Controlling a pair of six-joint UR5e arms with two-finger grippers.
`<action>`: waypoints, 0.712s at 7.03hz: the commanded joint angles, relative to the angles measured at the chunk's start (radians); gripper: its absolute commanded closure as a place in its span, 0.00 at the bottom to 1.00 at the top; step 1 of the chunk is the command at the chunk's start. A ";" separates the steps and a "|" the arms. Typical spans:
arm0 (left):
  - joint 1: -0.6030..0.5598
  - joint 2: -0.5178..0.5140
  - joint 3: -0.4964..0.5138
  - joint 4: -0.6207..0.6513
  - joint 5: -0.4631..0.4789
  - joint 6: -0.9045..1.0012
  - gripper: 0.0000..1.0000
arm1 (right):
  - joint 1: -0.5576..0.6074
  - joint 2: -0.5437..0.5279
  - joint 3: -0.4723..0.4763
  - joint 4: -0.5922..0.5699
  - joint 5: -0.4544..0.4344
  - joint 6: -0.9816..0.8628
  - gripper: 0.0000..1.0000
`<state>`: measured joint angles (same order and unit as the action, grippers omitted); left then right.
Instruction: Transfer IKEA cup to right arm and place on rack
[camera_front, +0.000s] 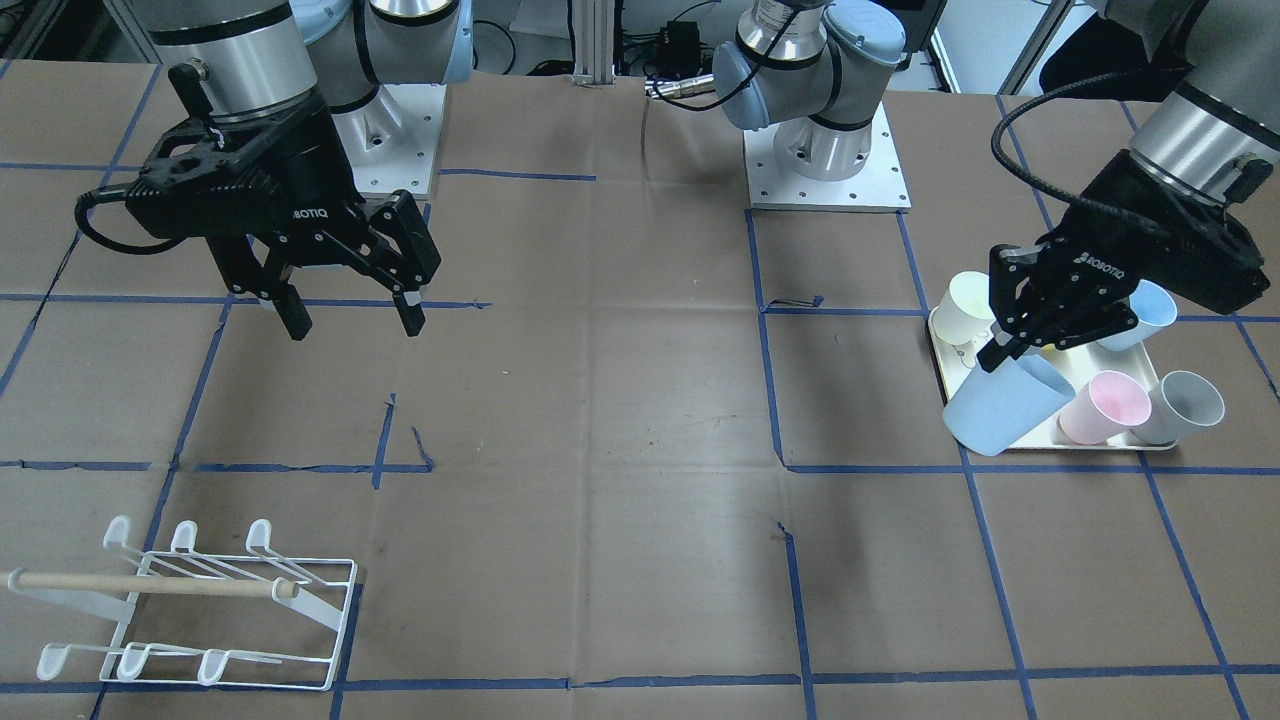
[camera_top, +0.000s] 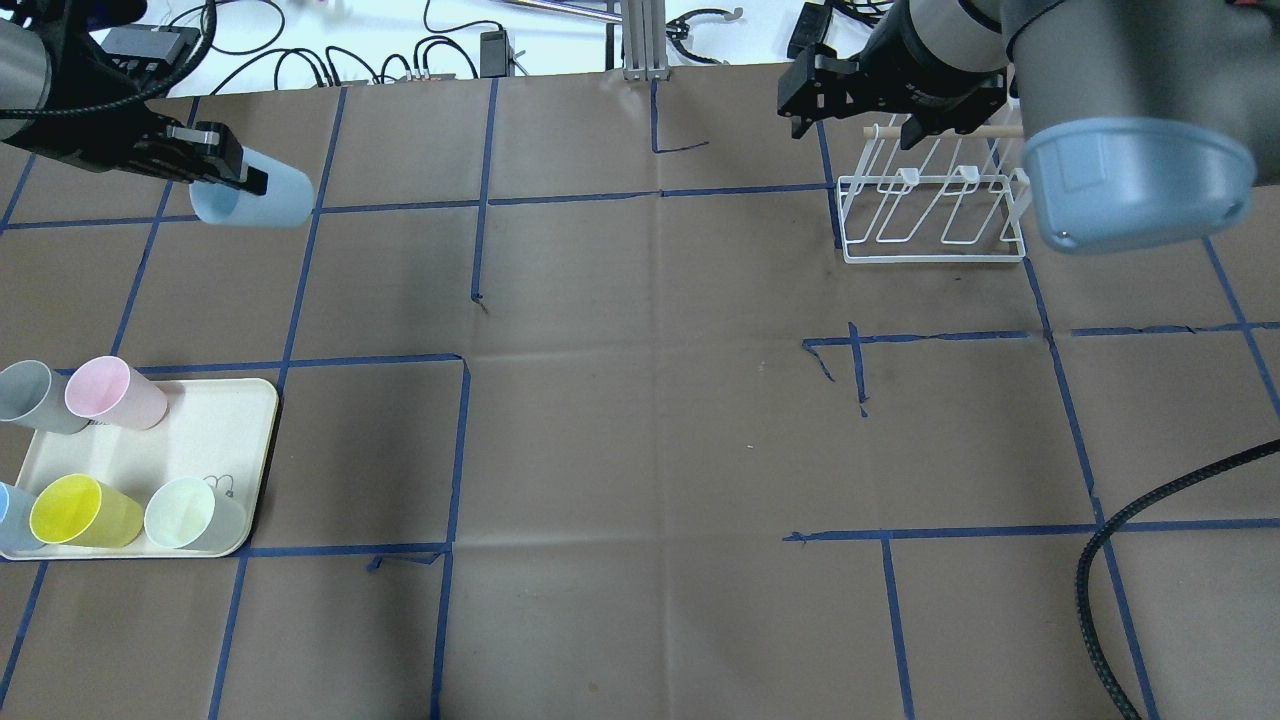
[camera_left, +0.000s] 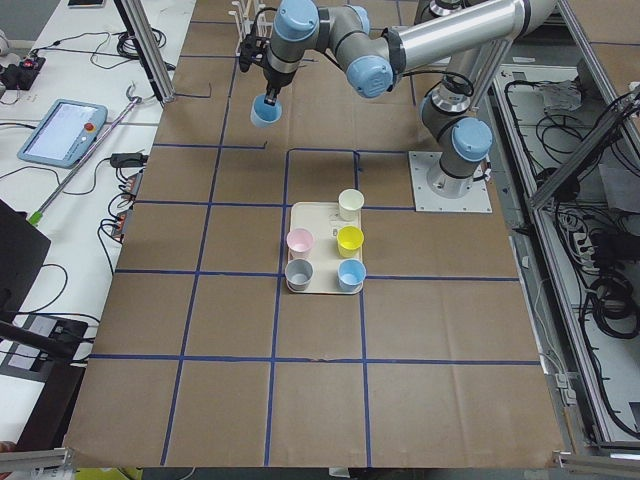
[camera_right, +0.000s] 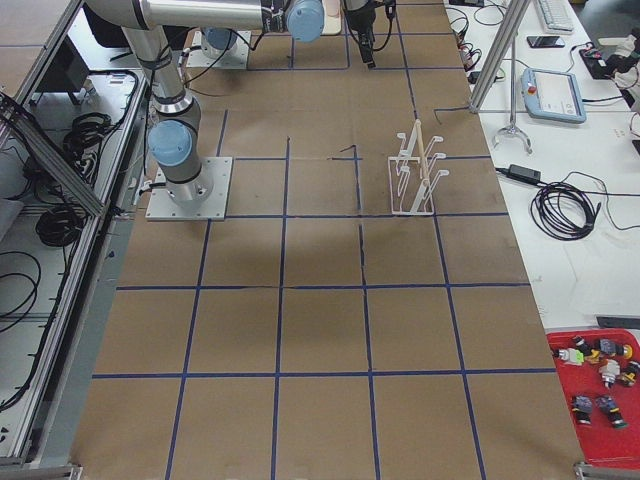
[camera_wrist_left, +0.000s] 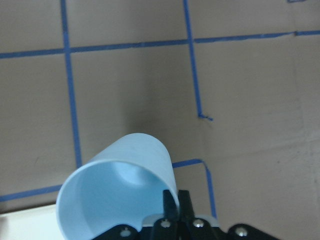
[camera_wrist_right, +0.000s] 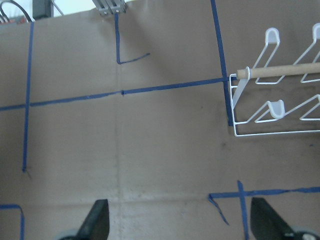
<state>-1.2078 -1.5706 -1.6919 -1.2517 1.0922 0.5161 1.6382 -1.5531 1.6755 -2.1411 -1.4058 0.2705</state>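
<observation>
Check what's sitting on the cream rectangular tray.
Five plastic cups: grey cup, pink cup, yellow cup, pale cream cup, blue cup. Tray surface between them is visible.

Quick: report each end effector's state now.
Left end effector: closed on the light blue cup.
Right end effector: open, empty.

The light blue cup (camera_front: 1000, 410) hangs tilted, its rim pinched by the left gripper (camera_top: 240, 178). The white wire rack (camera_front: 150, 585) stands upright on the table. The right gripper (camera_front: 356, 328) hangs with its fingers spread wide.
</observation>
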 joint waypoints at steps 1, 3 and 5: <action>-0.045 -0.003 -0.025 0.185 -0.200 0.011 1.00 | 0.000 0.005 0.114 -0.322 0.137 0.347 0.00; -0.113 -0.009 -0.029 0.262 -0.274 0.024 1.00 | 0.002 0.004 0.289 -0.684 0.218 0.702 0.00; -0.131 -0.009 -0.137 0.386 -0.423 0.109 1.00 | 0.002 0.005 0.457 -0.996 0.331 1.048 0.01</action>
<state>-1.3267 -1.5795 -1.7620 -0.9453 0.7415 0.5802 1.6396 -1.5483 2.0341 -2.9544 -1.1412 1.0994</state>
